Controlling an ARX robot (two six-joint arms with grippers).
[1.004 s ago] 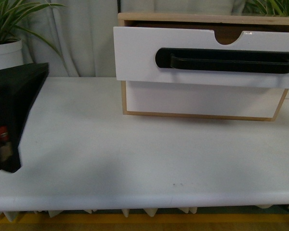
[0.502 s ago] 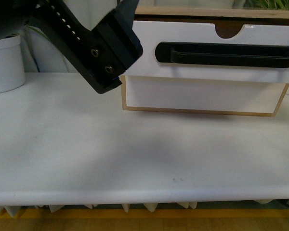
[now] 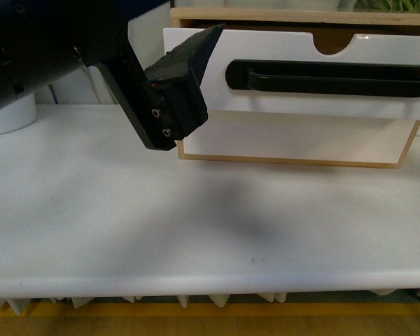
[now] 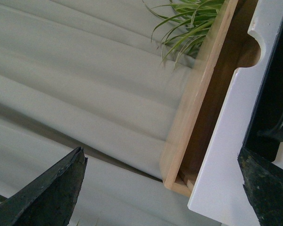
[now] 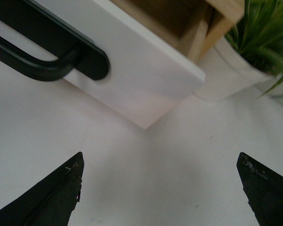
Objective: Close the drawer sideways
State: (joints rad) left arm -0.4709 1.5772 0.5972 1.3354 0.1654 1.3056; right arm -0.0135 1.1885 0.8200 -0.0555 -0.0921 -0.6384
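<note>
The drawer (image 3: 294, 66) is a wide white front with a long black bar handle (image 3: 329, 77) and a half-round notch in its top edge. It stands pulled out of the wooden cabinet (image 3: 301, 14). My left gripper (image 3: 189, 70) is open at the drawer's left end, with its jaws on either side of that end. In the left wrist view (image 4: 160, 188) one finger (image 4: 269, 188) lies over the drawer front (image 4: 226, 160) and the other finger (image 4: 47, 197) is beside the cabinet. My right gripper (image 5: 160, 188) is open and empty over the table by the drawer's right end (image 5: 141, 70).
A plain white lower drawer front (image 3: 297, 138) sits below. A white plant pot (image 3: 10, 115) stands at the far left and another pot (image 5: 226, 70) right of the cabinet. The white table (image 3: 210, 224) runs to its front edge. A curtain (image 4: 85, 70) hangs behind.
My left arm has risen from the table's left side and moved right to the drawer's left end. The drawer has not visibly moved.
</note>
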